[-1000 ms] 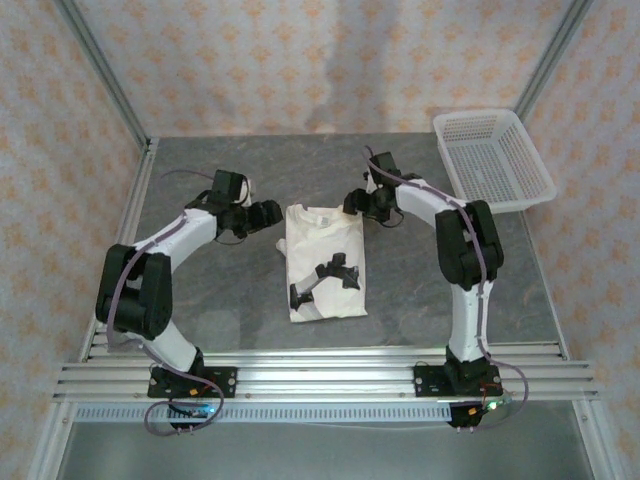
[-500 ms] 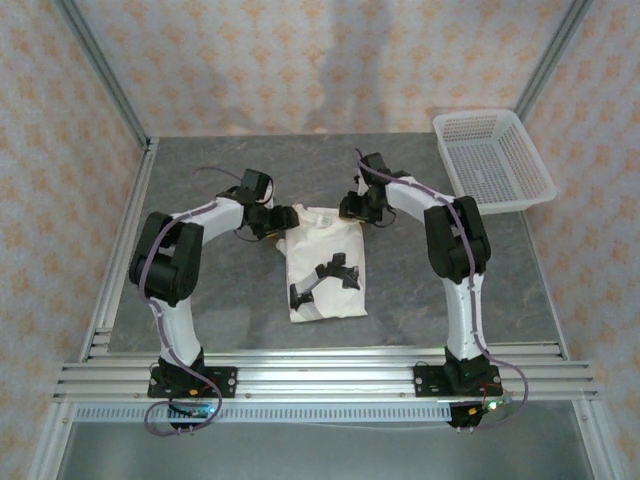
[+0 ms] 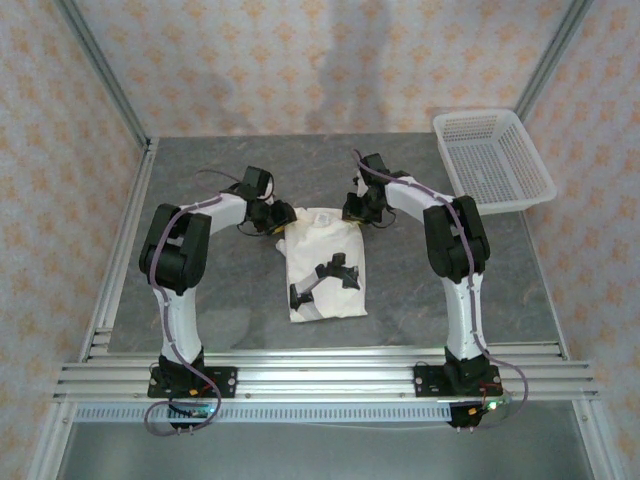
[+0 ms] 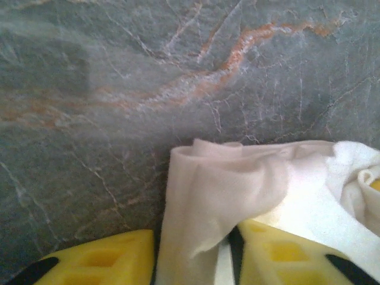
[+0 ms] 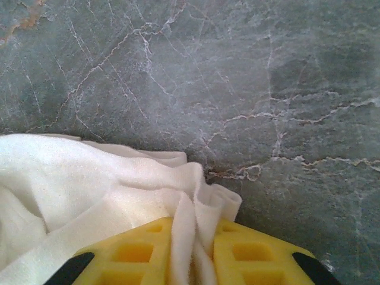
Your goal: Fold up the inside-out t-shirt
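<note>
Cloth, white and soft, makes up the inside-out t-shirt, which lies in the middle of the grey, veined, stone-patterned table as a narrow, roughly rectangular bundle. Its long axis runs from the near edge toward the far wall, and the far end is gathered and narrower than the near end. A black angular mark sits on its middle; I cannot tell what it is. The left gripper is closing on the far left corner. In the left wrist view a wrinkled flap passes between its yellow ribbed fingers. The right gripper pinches the far right corner, where pleated folds bunch between its yellow fingers. A rigid white mesh basket stands well apart at the far right corner.
</note>
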Controlling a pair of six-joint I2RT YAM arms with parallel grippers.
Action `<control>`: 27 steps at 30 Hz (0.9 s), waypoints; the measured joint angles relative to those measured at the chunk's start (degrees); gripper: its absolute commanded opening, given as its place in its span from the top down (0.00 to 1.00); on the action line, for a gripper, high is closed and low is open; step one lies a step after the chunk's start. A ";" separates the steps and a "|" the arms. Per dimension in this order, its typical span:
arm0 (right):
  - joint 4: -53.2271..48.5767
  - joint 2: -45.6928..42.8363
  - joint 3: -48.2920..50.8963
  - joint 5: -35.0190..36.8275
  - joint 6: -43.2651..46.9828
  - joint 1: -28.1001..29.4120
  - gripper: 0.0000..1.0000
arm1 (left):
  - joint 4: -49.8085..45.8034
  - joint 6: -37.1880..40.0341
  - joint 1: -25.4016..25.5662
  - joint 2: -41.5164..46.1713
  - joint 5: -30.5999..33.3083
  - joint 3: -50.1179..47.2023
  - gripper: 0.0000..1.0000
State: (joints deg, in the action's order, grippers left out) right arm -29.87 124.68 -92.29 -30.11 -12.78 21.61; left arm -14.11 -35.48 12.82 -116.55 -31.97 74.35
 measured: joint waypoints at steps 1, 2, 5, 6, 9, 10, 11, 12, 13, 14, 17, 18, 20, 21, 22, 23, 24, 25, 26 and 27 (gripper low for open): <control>0.00 0.00 0.00 -0.07 -0.02 0.00 0.82 | 0.24 -0.52 -0.24 -0.20 -0.57 0.00 0.72; -0.04 0.00 0.00 -0.17 -0.02 0.00 0.83 | 0.68 -1.09 -0.35 -0.48 -0.92 0.00 0.74; -0.13 0.00 0.00 -0.39 -0.02 0.00 0.85 | 2.16 -2.43 -0.55 -1.22 -2.23 0.09 0.86; -0.13 0.00 0.00 -0.42 -0.02 0.00 0.86 | 3.41 -2.60 -0.50 -1.75 -2.86 0.22 0.92; -0.15 0.00 0.00 -0.39 -0.02 0.00 0.86 | 8.85 -3.26 0.48 -3.56 -4.55 0.98 1.00; -0.17 0.00 0.00 -0.37 -0.02 -0.02 0.80 | 10.05 -3.58 0.98 -3.78 -4.83 0.98 1.00; -0.17 -0.02 0.02 -0.33 -0.15 -0.02 0.67 | 10.51 -3.69 1.29 -3.87 -4.96 0.96 1.00; -0.17 -0.04 0.07 -0.13 -0.31 -0.04 0.57 | 10.95 -3.69 1.55 -3.87 -5.09 0.94 1.00; -0.02 -0.24 0.26 0.07 -0.59 -0.07 0.50 | 11.26 -3.69 1.84 -3.87 -5.11 0.94 1.00; 0.55 -0.87 0.83 0.42 -0.74 -0.17 0.48 | 11.45 -3.69 1.99 -3.85 -5.14 0.94 1.00; 1.84 -4.85 4.94 3.19 -1.51 -0.46 0.42 | 11.45 -3.52 2.10 -3.85 -5.09 0.94 1.00; 2.25 -6.34 6.60 4.15 -1.77 -0.72 0.41 | 11.47 -3.52 2.10 -3.85 -5.09 0.87 1.00; 2.80 -8.39 8.76 5.40 -2.25 -1.42 0.41 | 11.58 -3.52 2.08 -3.63 -5.07 0.42 1.00; 2.95 -8.94 9.42 5.99 -2.43 -1.84 0.41 | 11.58 -3.52 2.08 -3.41 -5.05 0.09 1.00; 3.08 -9.11 9.75 6.40 -2.62 -2.19 0.41 | 11.58 -3.52 2.08 -3.26 -5.05 -0.13 1.00; 3.41 -9.11 10.01 6.73 -2.78 -2.40 0.41 | 11.56 -3.52 2.10 -3.06 -5.03 -0.26 1.00; 3.93 -9.11 10.47 7.13 -2.95 -2.62 0.40 | 11.56 -3.52 2.10 -2.91 -4.94 -0.33 1.00; 4.24 -9.11 10.91 7.28 -3.10 -2.69 0.41 | 11.56 -3.50 2.10 -2.75 -4.87 -0.35 1.00; 4.46 -9.11 11.23 7.28 -3.28 -2.69 0.41 | 11.54 -3.52 2.10 -2.67 -4.87 -0.37 1.00; 4.76 -9.03 11.45 7.15 -3.37 -2.67 0.41 | 11.56 -3.52 2.08 -2.56 -4.85 -0.37 1.00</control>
State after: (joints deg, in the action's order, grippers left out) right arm -25.10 115.66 -80.84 -22.96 -16.14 18.94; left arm -2.55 -39.00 14.90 -119.11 -36.82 73.97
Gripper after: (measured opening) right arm 0.595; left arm 0.042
